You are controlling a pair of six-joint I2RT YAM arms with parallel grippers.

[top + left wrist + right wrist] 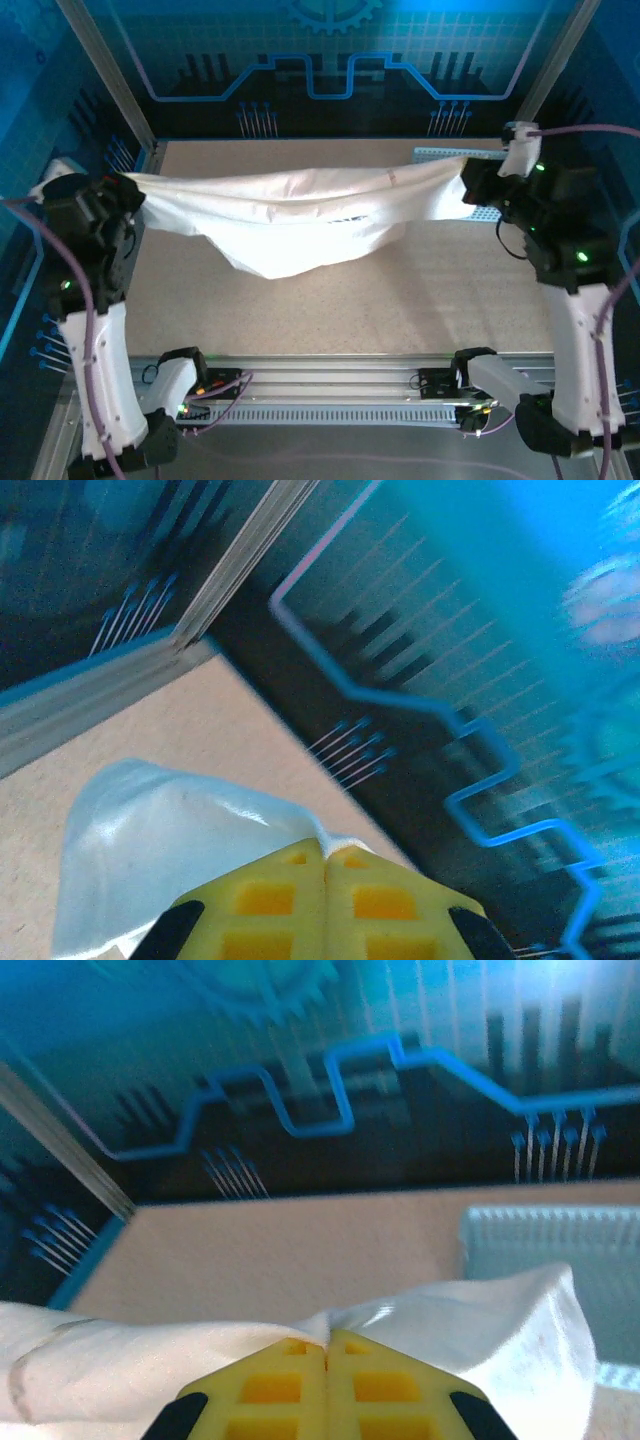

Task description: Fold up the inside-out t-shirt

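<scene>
The white inside-out t-shirt [300, 215] hangs stretched between my two arms above the tan table, its middle sagging to a point near the table's centre. My left gripper [128, 190] is shut on the shirt's left end; in the left wrist view the yellow fingertips [290, 875] pinch a fold of white cloth [160, 840]. My right gripper [466, 180] is shut on the right end; its yellow fingertips [355, 1365] are pressed together with the cloth [480, 1330] caught between them.
A light blue-grey perforated basket [470, 155] sits at the back right of the table, partly behind the shirt's right end, and appears as a ribbed wall [550, 1240] in the right wrist view. Blue patterned walls enclose the back and sides.
</scene>
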